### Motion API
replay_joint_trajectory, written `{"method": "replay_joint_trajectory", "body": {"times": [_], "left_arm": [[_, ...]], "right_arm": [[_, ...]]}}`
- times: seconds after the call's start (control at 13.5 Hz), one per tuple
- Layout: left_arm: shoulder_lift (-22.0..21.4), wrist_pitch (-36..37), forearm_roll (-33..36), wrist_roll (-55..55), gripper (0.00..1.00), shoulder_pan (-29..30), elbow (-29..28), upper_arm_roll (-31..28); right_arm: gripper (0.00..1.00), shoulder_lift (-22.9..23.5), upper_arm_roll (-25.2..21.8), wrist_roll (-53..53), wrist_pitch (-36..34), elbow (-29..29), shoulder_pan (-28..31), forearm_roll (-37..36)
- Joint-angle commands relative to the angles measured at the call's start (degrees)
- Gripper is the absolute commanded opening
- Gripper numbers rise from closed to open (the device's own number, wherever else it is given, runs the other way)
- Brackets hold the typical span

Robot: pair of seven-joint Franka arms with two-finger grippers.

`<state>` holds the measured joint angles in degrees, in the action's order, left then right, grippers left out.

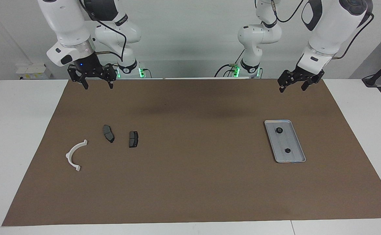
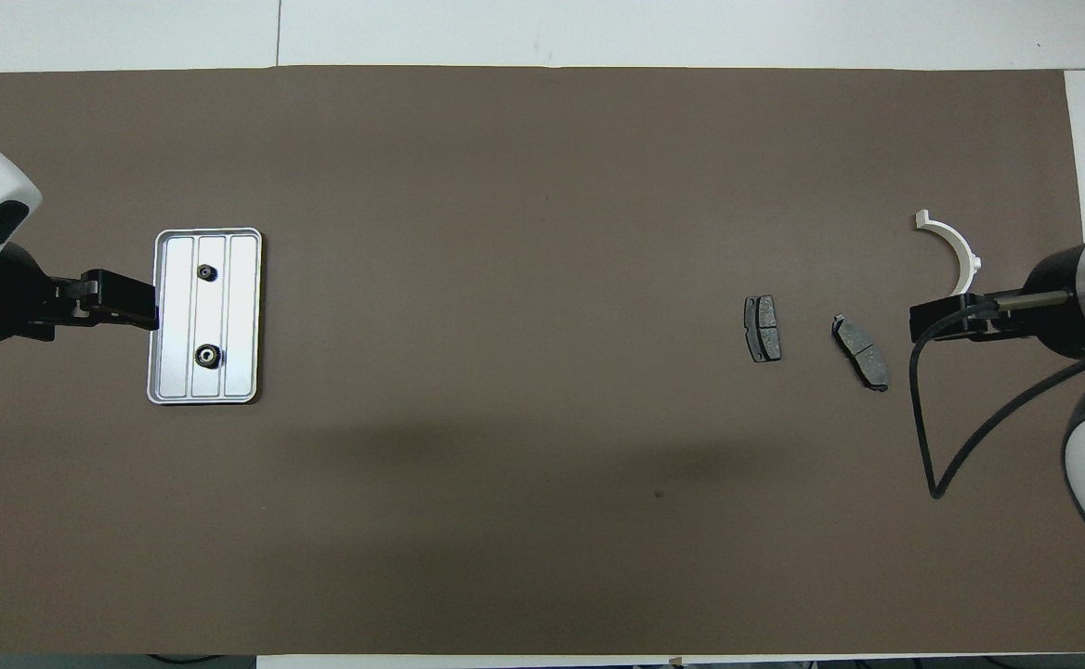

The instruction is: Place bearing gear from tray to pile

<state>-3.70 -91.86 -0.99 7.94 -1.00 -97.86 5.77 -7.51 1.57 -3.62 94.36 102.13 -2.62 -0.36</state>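
The silver-grey tray (image 1: 283, 140) (image 2: 241, 307) lies on the brown mat toward the left arm's end. Two small dark bearing gears sit in it, one (image 1: 279, 130) (image 2: 207, 355) nearer to the robots than the other (image 1: 287, 150) (image 2: 207, 272). The pile lies toward the right arm's end: a white semicircular bracket (image 1: 68, 156) (image 2: 960, 243) and two dark pads (image 1: 108, 133) (image 1: 133, 139) (image 2: 860, 351) (image 2: 763, 328). My left gripper (image 1: 292, 88) (image 2: 134, 307) hangs open and empty above the mat, midway between its front and back edges, on the tray's side. My right gripper (image 1: 98, 85) (image 2: 933, 321) hangs open and empty above the mat, midway between the same edges, on the pile's side.
The brown mat (image 1: 190, 182) covers most of the white table (image 1: 17, 130). A black cable (image 2: 933, 437) loops down from the right arm's wrist. Nothing else lies on the mat between tray and pile.
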Motion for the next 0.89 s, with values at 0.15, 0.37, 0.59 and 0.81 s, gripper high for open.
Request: {"method": "replay_joint_trajectory", "body": {"times": [0.15, 0.37, 0.59, 0.81], "left_arm": [[-1.2, 0.5, 0.5, -0.4, 1.0, 0.4, -1.8, 0.0], [-3.4, -5.1, 0.6, -1.3, 0.99, 0.6, -7.2, 0.0], [-2.0, -8.9, 0.6, -5.2, 0.97, 3.9, -9.8, 0.1], [2.4, -19.6, 0.5, -5.7, 0.95, 4.4, -15.1, 0.1]], "right_arm": [[1.0, -0.8, -0.1, 1.9, 1.3, 1.2, 0.4, 1.6], [1.0, -0.8, -0.1, 1.9, 1.3, 1.2, 0.4, 1.6], [1.0, -0.8, -0.1, 1.9, 1.3, 1.2, 0.4, 1.6], [1.0, -0.8, -0.1, 1.8, 1.2, 1.2, 0.5, 1.6]]}}
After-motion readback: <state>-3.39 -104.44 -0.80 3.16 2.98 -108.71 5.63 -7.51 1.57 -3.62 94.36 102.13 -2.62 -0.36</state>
